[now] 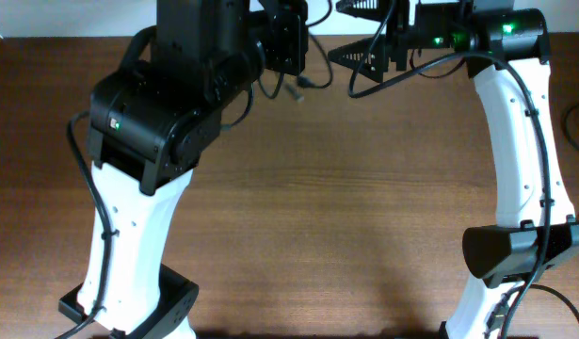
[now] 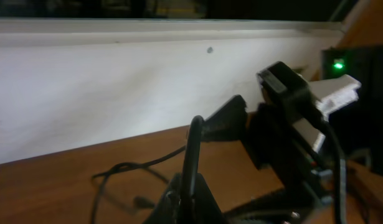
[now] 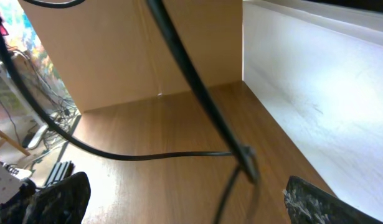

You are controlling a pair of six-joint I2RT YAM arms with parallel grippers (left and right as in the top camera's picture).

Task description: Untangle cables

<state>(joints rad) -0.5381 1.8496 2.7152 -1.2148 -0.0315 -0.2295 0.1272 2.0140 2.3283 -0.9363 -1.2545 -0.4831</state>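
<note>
Where table (image 1: 317, 217) meets back wall (image 2: 116, 81), left pincer (image 2: 182, 202) clenched on cables (image 2: 191, 149), right pincer (image 3: 185, 199) spread wide.

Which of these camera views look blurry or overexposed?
Overhead: sharp, evenly lit, faint shadows on the table. Left wrist: soft overall, near cable blurred. Right wrist: white wall nearly blown out, fingers out of focus.

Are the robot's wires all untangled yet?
Not yet. Nothing looks finished: the cords are looped together near the far wall. The left fingers seem to pinch one cord, and the right fingers are open with a cord between them. Pulling them apart is left.
</note>
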